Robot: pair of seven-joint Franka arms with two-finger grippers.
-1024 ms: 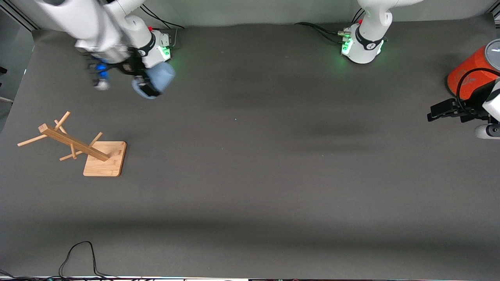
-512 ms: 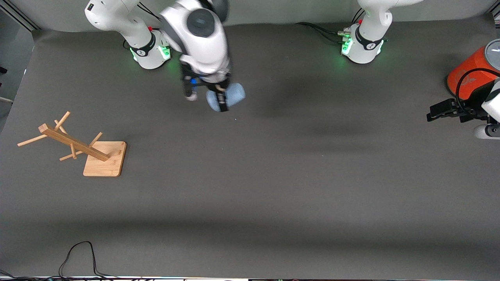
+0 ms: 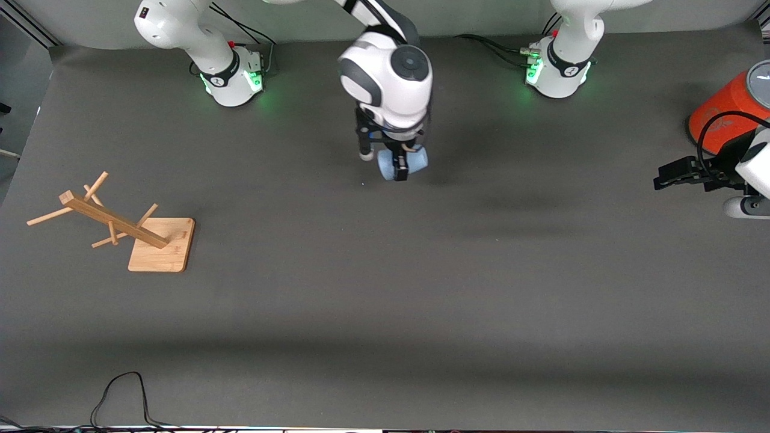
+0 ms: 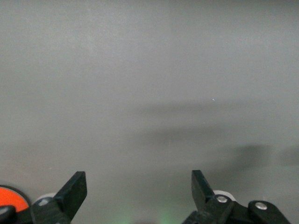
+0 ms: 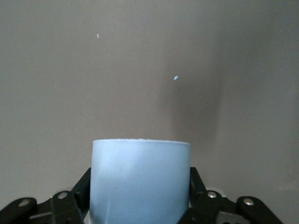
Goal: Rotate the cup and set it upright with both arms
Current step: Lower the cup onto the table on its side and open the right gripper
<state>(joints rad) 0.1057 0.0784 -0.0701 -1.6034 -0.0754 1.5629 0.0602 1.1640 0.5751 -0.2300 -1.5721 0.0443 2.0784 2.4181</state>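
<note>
Right gripper [image 3: 401,169] clamped on the pale-blue cup [image 3: 403,163], held on its side above the table's [image 3: 385,288] middle, toward the edge where the 2 bases stand. Left gripper [image 3: 677,172], jaws wide and holding nothing, waits at the left arm's end beside the orange-red cylinder [image 3: 719,117]. A wooden rack [image 3: 129,231] stands toward the right arm's end.

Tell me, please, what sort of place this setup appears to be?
Probably a robotics lab bench: two fixed arms with green-lit bases, a grey mat as work surface, a loose cable at its edge, and a wooden rack as prop.
</note>
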